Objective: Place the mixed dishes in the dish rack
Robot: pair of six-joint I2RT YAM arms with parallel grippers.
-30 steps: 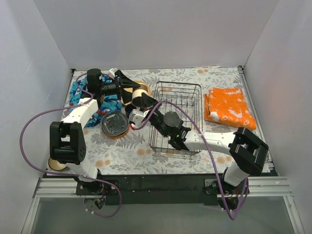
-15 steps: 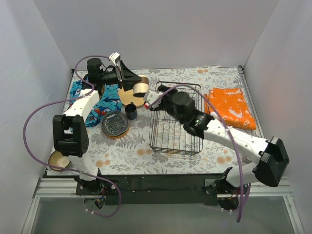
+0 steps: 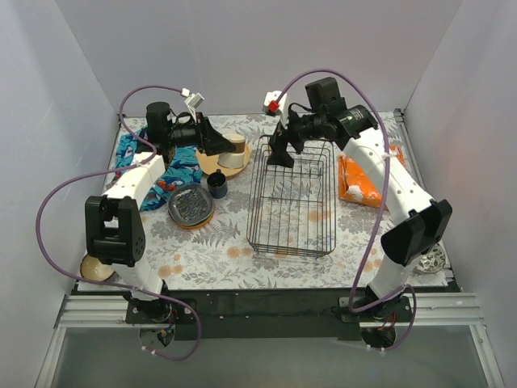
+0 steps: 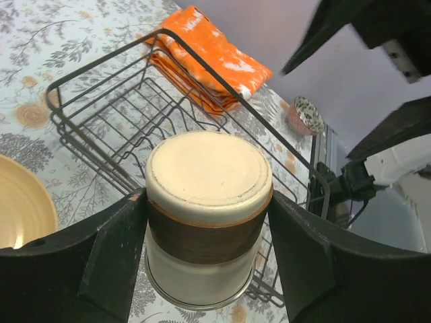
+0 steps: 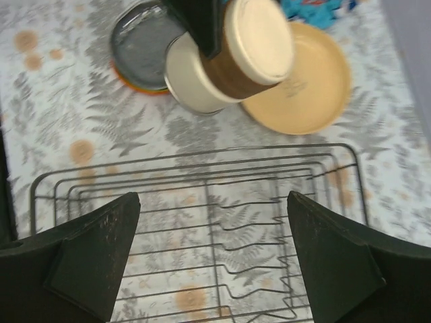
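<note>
Dish rack [image 3: 292, 202]: centre of the table, stiff black wire, no dish visible in it.

Yellow-orange plate [image 3: 208, 164]: flat on the table, just left of the rack's far-left corner. Grey patterned plate [image 3: 191, 205] lies nearer, with the dark blue mug [image 3: 217, 185] between the two.

Beige cup [image 4: 205, 175], brown band: held tilted over the gap between the yellow-orange plate and the rack's far-left corner, base toward the left wrist camera.

Handling (judgement): glazed, rigid and fairly light. The wall is likely slippery and could chip against the wire. A hold across the band at mid-height looks sound.

Left arm: stretched far along the table's left side, wrist turned toward the rack. Left gripper [image 4: 207, 208] is clamped on the cup, one finger on each side of the band.

Right arm: arched high from near right. Right gripper [image 5: 213, 198] points down over the rack's far end, jaws spread wide and empty.
</note>
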